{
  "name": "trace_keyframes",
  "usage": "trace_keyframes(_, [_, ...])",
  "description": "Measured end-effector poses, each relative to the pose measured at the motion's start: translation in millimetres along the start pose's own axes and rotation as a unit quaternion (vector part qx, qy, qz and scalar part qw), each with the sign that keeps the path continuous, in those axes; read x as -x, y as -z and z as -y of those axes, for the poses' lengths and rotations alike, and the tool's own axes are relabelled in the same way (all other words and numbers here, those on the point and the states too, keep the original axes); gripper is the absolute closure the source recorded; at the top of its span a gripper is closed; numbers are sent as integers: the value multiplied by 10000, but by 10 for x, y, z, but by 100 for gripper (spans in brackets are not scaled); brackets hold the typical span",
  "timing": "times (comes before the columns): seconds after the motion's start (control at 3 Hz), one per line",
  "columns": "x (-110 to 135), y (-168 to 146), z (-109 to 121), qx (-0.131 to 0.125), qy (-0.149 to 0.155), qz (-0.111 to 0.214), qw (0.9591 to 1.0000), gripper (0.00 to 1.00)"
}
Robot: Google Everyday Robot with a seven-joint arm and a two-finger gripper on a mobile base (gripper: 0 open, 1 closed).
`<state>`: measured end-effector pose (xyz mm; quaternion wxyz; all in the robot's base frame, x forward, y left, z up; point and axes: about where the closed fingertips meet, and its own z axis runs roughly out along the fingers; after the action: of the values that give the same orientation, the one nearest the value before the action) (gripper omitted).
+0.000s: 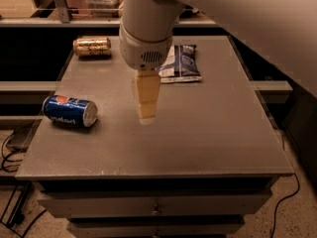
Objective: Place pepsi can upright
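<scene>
The pepsi can (69,111), blue with white lettering and a silver end, lies on its side near the left edge of the grey table (208,133). My gripper (147,114) hangs from the white arm over the middle of the table, to the right of the can and apart from it, with nothing seen in it.
A gold can (92,47) lies on its side at the back left of the table. A blue and white snack packet (179,63) lies at the back, partly behind my arm. Shelves stand behind the table, drawers below its front edge, and cables on the floor.
</scene>
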<state>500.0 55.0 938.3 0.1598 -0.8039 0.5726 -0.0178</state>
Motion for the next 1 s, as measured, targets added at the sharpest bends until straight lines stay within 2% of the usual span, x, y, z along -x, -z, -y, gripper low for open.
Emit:
trace_keyframes(0.33, [55, -100, -4, 147, 10, 38, 9999, 0])
trace_keyframes(1.0, [806, -568, 227, 362, 421, 655, 9963, 0])
